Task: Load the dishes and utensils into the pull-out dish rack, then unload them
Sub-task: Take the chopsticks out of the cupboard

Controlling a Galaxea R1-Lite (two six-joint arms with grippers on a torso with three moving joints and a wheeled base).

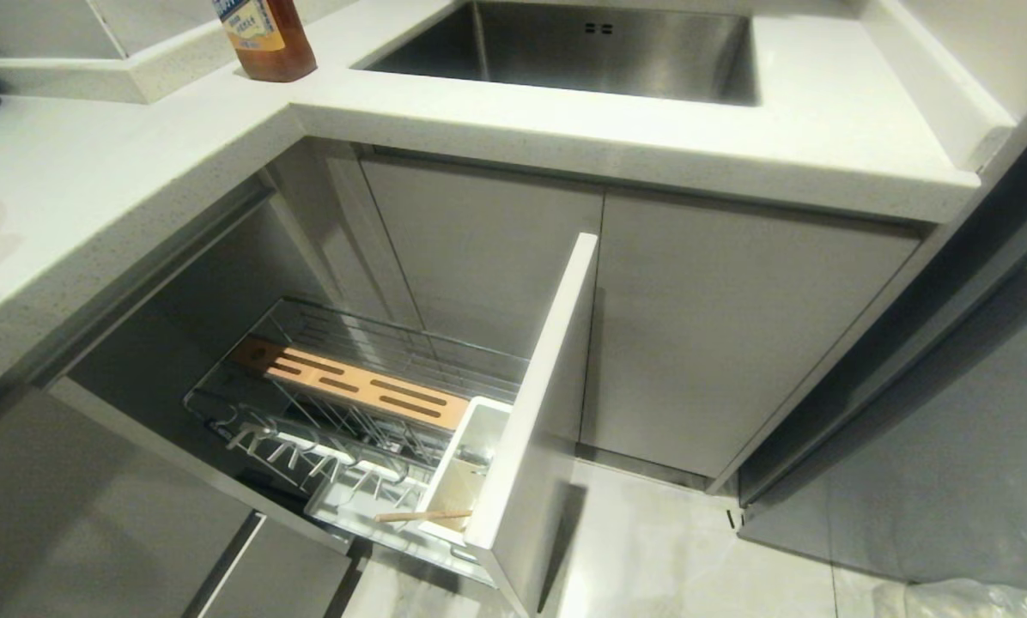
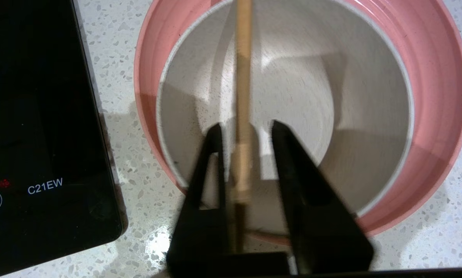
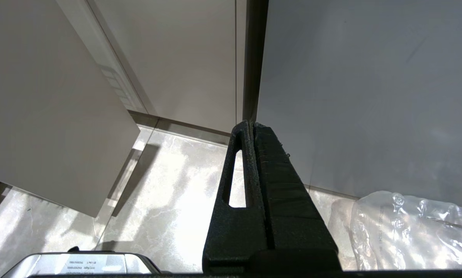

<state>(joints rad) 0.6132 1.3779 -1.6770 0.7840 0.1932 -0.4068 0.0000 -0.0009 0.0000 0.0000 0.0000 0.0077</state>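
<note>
**Wooden chopstick between parted fingers over the cream bowl**

Chrome wire shows in the head view: the pull-out dish rack (image 1: 367, 403) stands drawn out from under the speckled counter (image 1: 93, 197), its slotted wooden strip (image 1: 355, 386) across the basket and its pale grey front panel (image 1: 535, 412) edge-on. One chopstick in the caddy (image 1: 423, 517) lies tilted in the white utensil caddy (image 1: 462, 468) just behind that panel. A steel sink (image 1: 582, 47) and an amber bottle (image 1: 264, 39) sit on the counter beyond. Neither arm shows here.

From the left wrist, the left gripper (image 2: 246, 129) hangs over the cream-white bowl (image 2: 304, 92), which nests in the pink plate (image 2: 439, 77) on the counter. Its fingers stand apart, with a pale wooden chopstick (image 2: 243, 96) running between them, nearer one finger and reaching out across the bowl; whether either finger touches it I cannot tell. A black cooktop (image 2: 34, 116) lies just beside the plate.

From the right wrist, the right gripper (image 3: 253, 125) has its fingers pressed together, empty, above the tiled floor (image 3: 169, 193), facing grey cabinet doors (image 3: 354, 88); clear plastic wrap (image 3: 408, 227) lies near it.
</note>
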